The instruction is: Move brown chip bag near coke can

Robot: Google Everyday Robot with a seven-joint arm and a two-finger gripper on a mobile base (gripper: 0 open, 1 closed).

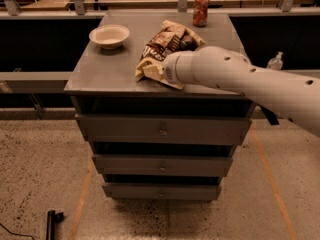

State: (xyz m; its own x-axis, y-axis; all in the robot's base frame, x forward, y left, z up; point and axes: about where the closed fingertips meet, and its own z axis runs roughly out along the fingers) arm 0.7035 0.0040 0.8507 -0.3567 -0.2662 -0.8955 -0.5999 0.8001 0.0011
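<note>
The brown chip bag (165,41) lies crinkled on the grey cabinet top (110,69), right of centre, its cream end toward the front edge. The coke can (201,10) stands upright at the back right of the top, a short gap beyond the bag's far end. My white arm reaches in from the right. My gripper (167,74) is at the arm's end, over the near cream end of the bag, and the arm's end hides most of it.
A pale bowl (109,35) sits on the left rear of the top. The cabinet has three drawers (162,131) in its front. A railing (150,4) runs behind it. A clear bottle (275,61) stands off to the right, behind the arm.
</note>
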